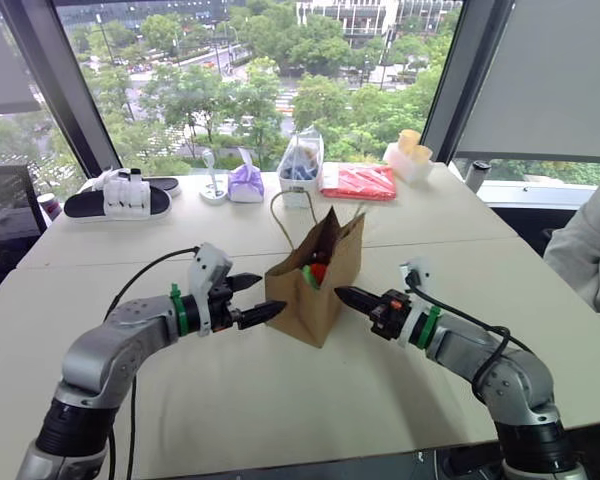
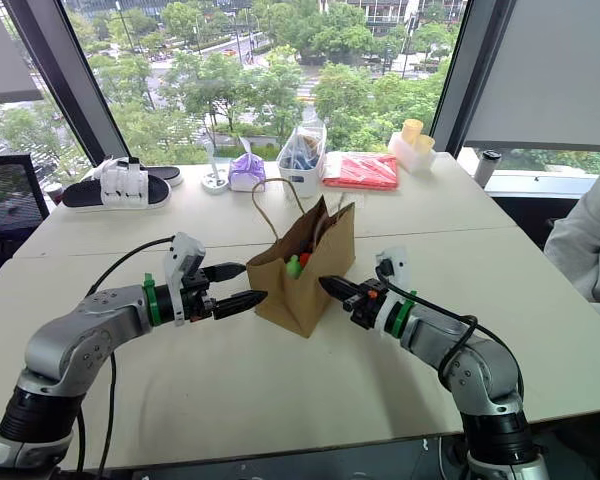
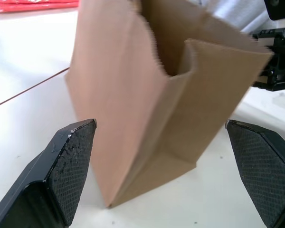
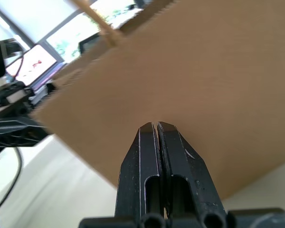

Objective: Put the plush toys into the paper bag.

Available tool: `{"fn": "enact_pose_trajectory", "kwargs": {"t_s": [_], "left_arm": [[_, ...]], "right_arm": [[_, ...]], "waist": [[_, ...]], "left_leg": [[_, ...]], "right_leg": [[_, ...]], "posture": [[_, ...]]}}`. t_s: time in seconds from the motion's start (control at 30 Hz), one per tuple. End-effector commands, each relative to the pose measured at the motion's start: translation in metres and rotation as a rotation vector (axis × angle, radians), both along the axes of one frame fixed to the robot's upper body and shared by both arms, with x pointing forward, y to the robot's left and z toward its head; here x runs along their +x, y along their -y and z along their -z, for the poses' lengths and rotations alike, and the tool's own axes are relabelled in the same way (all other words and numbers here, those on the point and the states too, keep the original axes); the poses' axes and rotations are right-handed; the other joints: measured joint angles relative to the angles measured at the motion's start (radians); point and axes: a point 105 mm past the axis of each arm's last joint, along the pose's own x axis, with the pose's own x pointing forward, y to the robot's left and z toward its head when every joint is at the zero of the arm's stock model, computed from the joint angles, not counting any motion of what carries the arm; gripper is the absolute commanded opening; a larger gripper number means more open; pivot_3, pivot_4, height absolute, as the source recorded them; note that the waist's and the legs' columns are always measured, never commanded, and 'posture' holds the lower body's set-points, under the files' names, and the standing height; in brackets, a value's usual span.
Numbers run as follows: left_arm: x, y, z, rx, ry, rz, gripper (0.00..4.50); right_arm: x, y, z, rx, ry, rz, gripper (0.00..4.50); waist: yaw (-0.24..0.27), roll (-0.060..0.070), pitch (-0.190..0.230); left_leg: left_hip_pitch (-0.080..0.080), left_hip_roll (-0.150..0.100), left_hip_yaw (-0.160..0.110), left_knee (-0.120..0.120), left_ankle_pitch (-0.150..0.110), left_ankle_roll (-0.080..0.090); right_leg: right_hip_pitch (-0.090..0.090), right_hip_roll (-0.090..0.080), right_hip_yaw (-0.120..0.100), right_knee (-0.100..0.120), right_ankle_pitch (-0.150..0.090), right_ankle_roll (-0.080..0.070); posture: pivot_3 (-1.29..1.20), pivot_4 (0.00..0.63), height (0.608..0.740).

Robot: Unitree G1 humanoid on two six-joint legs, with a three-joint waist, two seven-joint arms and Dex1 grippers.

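The brown paper bag (image 1: 315, 290) stands upright in the middle of the table, mouth open, one cord handle (image 1: 280, 215) arching over it. Inside its mouth show the plush toys: a lime-green one (image 2: 294, 266) and an orange-red one (image 1: 320, 270). My left gripper (image 1: 258, 298) is open on the bag's left side, and in the left wrist view its fingers (image 3: 71, 161) spread wide on either side of the bag (image 3: 147, 95) without touching it. My right gripper (image 1: 342, 295) is shut with nothing in it, its tip just short of the bag's right wall (image 4: 204, 85).
Along the far edge lie black-and-white slippers (image 1: 120, 195), a purple tied pouch (image 1: 246, 183), a clear bag of items (image 1: 302, 165), a red packet (image 1: 358, 181) and a yellow-topped container (image 1: 408, 155). A person's sleeve (image 1: 590, 250) shows at the right.
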Motion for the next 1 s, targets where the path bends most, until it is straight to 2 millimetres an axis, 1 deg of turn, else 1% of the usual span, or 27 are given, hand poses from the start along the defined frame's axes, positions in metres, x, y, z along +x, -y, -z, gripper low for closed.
{"fn": "enact_pose_trajectory", "kwargs": {"t_s": [0.03,0.17,0.4,0.53,0.67,0.83,1.0], "left_arm": [[-0.003,0.006,-0.006,-0.002,0.048,0.003,4.5],[-0.008,0.016,-0.003,-0.007,0.049,0.029,4.5],[-0.016,0.019,-0.003,-0.034,0.033,0.04,4.5],[-0.017,0.021,-0.004,-0.041,0.029,0.045,4.5],[-0.019,0.027,-0.003,-0.044,0.02,0.062,4.5],[-0.016,0.041,0.008,0.009,0.028,0.069,4.5],[-0.003,0.049,0.015,0.044,0.063,0.014,4.5]], "right_arm": [[-0.014,-0.012,-0.014,0.035,0.042,-0.073,0.04],[-0.019,-0.025,-0.009,0.04,0.025,-0.108,0.04],[-0.024,-0.042,-0.008,0.066,0.014,-0.151,0.04],[-0.022,-0.047,-0.009,0.07,0.015,-0.158,0.04],[-0.018,-0.05,-0.01,0.073,0.018,-0.155,0.04],[-0.015,-0.051,-0.012,0.074,0.029,-0.145,0.04],[-0.013,-0.051,-0.017,0.076,0.045,-0.144,0.04]], "waist": [[0.0,0.0,0.0],[-0.002,0.0,0.0],[-0.001,0.0,0.0],[-0.001,0.0,0.0],[-0.002,0.0,0.0],[0.0,0.0,0.0],[0.0,0.0,0.0]], "left_leg": [[0.0,0.0,0.0,0.0,0.0,0.0],[0.0,0.0,0.0,0.0,0.0,0.0],[0.0,0.0,0.0,-0.001,0.0,0.0],[0.0,0.0,0.0,-0.001,0.0,0.0],[0.0,0.0,0.0,-0.001,0.0,0.0],[0.0,0.0,0.0,-0.001,0.0,0.0],[0.0,0.0,0.0,-0.001,0.0,0.0]], "right_leg": [[0.0,0.0,0.0,0.0,0.0,0.0],[0.0,0.0,0.0,0.0,0.0,0.0],[0.0,0.0,0.0,0.0,0.0,0.0],[0.0,0.0,0.0,0.0,0.0,0.0],[0.0,0.0,0.0,0.0,0.0,0.0],[0.0,0.0,0.0,0.0,0.0,0.0],[0.0,0.0,0.0,0.0,0.0,0.0]], "posture": [[0.0,0.15,0.74],[0.0,0.15,0.74],[0.0,0.15,0.74],[0.0,0.15,0.74],[0.0,0.15,0.74],[0.0,0.15,0.74],[0.0,0.15,0.74]]}}
